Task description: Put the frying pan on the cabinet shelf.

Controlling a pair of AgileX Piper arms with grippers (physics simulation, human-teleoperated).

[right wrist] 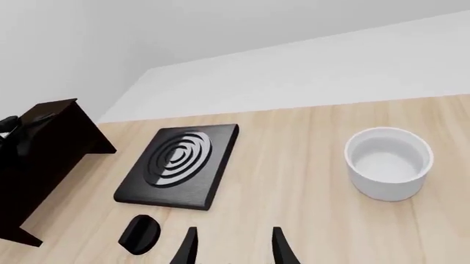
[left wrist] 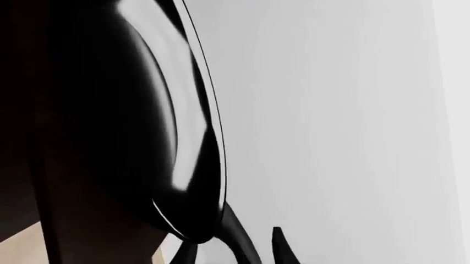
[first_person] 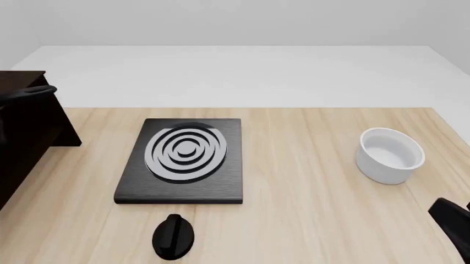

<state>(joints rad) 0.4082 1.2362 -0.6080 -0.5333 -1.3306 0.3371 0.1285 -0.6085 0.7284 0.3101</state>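
Observation:
The frying pan (left wrist: 158, 126) fills the left wrist view up close: glossy black, thin light rim, seen nearly edge-on. Its black handle (left wrist: 236, 234) runs down between the spread fingers of my left gripper (left wrist: 235, 237), which is open; I cannot tell if a finger touches it. In the front view the dark cabinet (first_person: 33, 137) stands at the far left, and a dark rounded shape (first_person: 31, 91) of the left arm or pan sits over its top. My right gripper (right wrist: 235, 230) is open and empty, low over the table's near right.
A black square stove plate (first_person: 184, 159) with silver rings lies left of centre. A black knob-like piece (first_person: 174, 237) sits just in front of it. A white bowl (first_person: 389, 155) stands at the right. A dark piece of the right arm (first_person: 449, 220) shows at the bottom right corner.

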